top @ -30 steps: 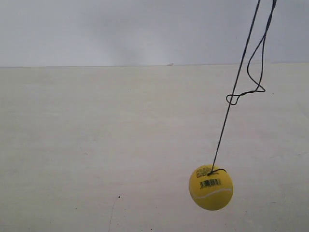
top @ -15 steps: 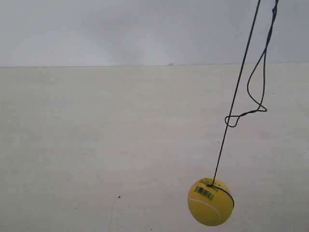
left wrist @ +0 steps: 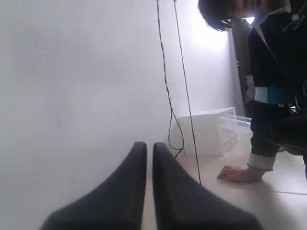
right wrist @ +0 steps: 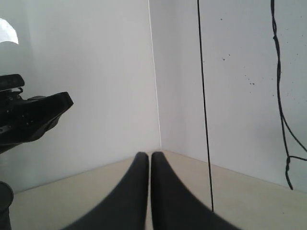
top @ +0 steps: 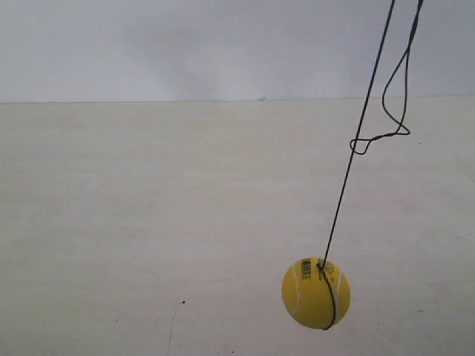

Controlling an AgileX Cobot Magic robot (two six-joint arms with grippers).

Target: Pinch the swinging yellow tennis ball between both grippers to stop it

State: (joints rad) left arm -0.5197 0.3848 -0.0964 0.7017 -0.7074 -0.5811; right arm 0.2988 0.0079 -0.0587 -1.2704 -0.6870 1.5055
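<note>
A: Where's the bright yellow felt tennis ball (top: 315, 293)?
B: Hanging on a thin black string (top: 338, 208) over the pale wooden desk (top: 148, 222), nr its near edge, twd the exterior view's right corner.
A: Claws?
B: On the left black tapered claw (left wrist: 149, 145), jaws pressed together w/ a thin slit btwn. Jaws fully shut on the right black tapered claw (right wrist: 149, 155).

Pale cream, faintly streaked tabletop (top: 148, 222) fills the near ground and runs far back to a plain grey-white wall (top: 185, 44), all evenly lit. On the left wrist camera, a white boxy cabinet (left wrist: 204, 132) stands beside clear plastic drawers (left wrist: 232, 132), with strong white glare (left wrist: 211, 38) on the wall behind. On the right wrist camera, two white walls meet in a corner (right wrist: 154, 96).
</note>
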